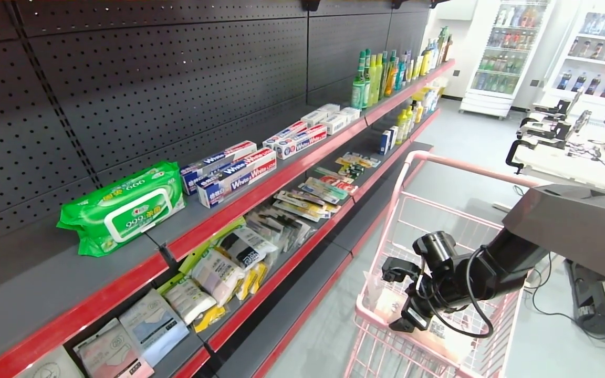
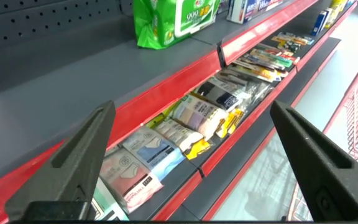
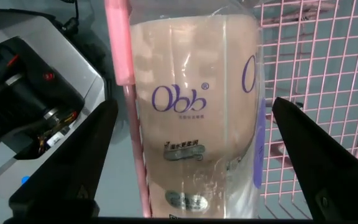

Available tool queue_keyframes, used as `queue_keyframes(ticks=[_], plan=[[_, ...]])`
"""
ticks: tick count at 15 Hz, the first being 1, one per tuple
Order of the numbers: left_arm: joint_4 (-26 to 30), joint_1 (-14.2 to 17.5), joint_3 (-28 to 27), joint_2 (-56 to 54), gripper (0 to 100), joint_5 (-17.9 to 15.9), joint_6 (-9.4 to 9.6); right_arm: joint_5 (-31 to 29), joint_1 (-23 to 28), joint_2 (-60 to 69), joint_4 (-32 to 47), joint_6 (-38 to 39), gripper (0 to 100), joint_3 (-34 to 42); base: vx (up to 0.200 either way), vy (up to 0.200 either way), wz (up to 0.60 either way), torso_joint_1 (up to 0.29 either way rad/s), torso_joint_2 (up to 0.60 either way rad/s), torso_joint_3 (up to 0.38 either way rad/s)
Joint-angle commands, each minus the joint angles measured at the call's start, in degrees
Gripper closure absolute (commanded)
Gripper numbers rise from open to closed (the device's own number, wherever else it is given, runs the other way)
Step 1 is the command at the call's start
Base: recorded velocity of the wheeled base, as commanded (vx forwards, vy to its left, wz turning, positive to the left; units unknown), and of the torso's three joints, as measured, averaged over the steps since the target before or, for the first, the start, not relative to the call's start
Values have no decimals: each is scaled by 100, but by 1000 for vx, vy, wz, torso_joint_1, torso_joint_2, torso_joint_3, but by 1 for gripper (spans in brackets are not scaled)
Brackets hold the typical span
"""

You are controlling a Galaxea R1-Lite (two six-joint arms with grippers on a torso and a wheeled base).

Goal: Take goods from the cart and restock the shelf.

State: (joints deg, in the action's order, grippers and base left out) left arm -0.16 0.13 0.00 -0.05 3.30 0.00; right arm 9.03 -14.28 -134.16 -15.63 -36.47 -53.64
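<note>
Cart (image 1: 465, 167) holds clear-wrapped beige pack (image 3: 191, 143) beneath right gripper (image 3: 192, 106).

Dark pegboard wall (image 1: 176, 79); grey floor (image 1: 470, 142); white drink coolers (image 1: 497, 58) far right; checkout counter (image 1: 565, 163).

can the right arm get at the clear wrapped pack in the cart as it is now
Probably yes: the right gripper is lined up on the pack, fingers open either side of it. The cart's pink rim bar runs alongside the pack and could snag a finger.

cart (image 1: 470, 168): pink coated wire | tissue pack (image 3: 194, 112): glossy clear film | shelf (image 1: 29, 283): matt grey
</note>
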Motion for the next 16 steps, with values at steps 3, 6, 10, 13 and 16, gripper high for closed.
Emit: queue_keyframes(ticks=[3, 6, 10, 13, 16], plan=[[-2, 4, 0, 5, 0, 4, 0, 2, 48, -23, -2, 9, 0, -94, 0, 0, 0, -152, 347, 181], [-2, 4, 0, 5, 0, 4, 0, 195, 136, -58, -2, 97, 0, -217, 0, 0, 0, -46, 111, 57], [-2, 4, 0, 5, 0, 4, 0, 644, 373, -58, 7, 114, 0, -261, 0, 0, 0, 0, 0, 0], [-2, 4, 0, 5, 0, 4, 0, 644, 566, -190, 16, 141, 0, -437, 0, 0, 0, 0, 0, 0], [-2, 4, 0, 5, 0, 4, 0, 670, 707, -260, 34, 123, 0, -516, 0, 0, 0, 0, 0, 0]])
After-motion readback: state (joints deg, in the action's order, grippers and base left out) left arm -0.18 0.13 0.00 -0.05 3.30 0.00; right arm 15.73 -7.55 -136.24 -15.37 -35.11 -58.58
